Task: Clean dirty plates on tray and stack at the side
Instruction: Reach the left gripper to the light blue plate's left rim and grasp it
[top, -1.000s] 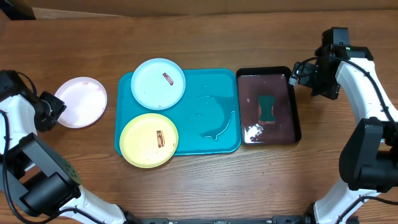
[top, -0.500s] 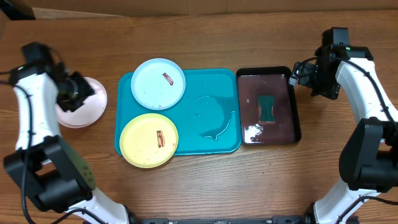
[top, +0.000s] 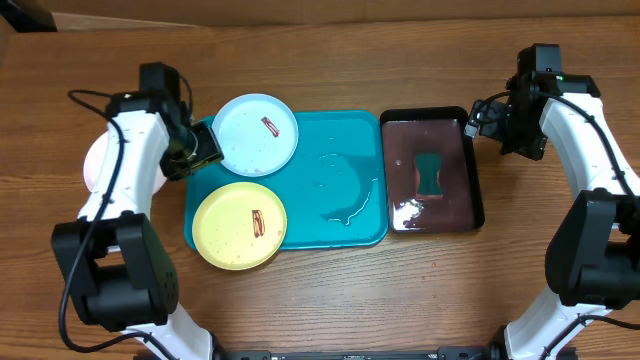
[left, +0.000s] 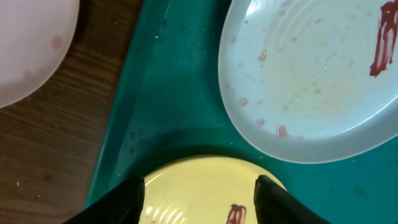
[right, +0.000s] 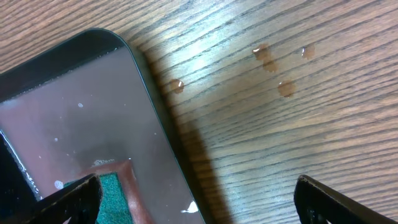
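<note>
The turquoise tray holds two plates: a light cyan plate at its back left and a yellow-green plate at its front left, each with a red-brown smear. A white plate lies on the table left of the tray, mostly hidden under my left arm. My left gripper hovers over the tray's left rim between the two plates, open and holding nothing. In the left wrist view the left gripper frames the yellow-green plate, with the cyan plate and white plate above. My right gripper stands open and empty.
A black tray of brownish water with a green sponge sits right of the turquoise tray. A puddle lies on the turquoise tray's right half. In the right wrist view, the right gripper spans the black tray's corner; droplets dot the wood.
My left arm has swung right from the table's left edge, over the white plate, to the turquoise tray's left rim. The right arm has not moved.
</note>
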